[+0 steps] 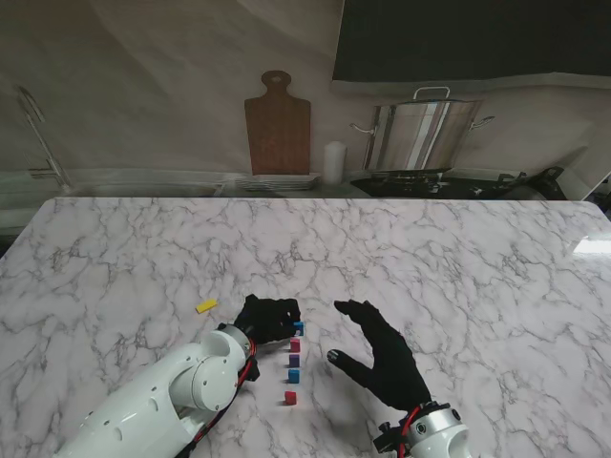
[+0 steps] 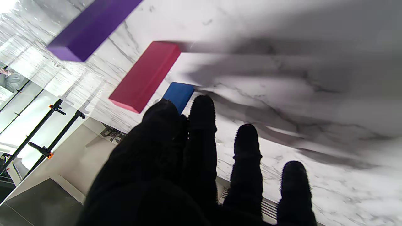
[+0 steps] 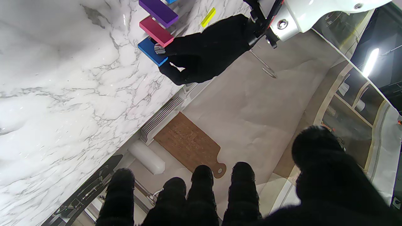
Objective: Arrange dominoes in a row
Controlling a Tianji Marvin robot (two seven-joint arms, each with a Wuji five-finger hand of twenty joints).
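Spanning the whole stand view, the marble bench [image 1: 458, 267] is carrying a short line of standing dominoes near its front middle. At the line's 3 o'clock, the right hand [image 1: 382, 358] is hovering with its fingers spread, gripping nothing. At the line's 9 o'clock, the left hand [image 1: 265, 318] is pinching the blue domino [image 1: 299, 327] at the line's far end between thumb and fingertips. Running back toward me from it are standing the magenta domino [image 1: 295, 344], the purple domino [image 1: 294, 360], a second blue domino [image 1: 293, 376] and the red domino [image 1: 289, 397]. At the left hand's 10 o'clock, a yellow domino [image 1: 206, 306] is lying flat, well apart from the row.
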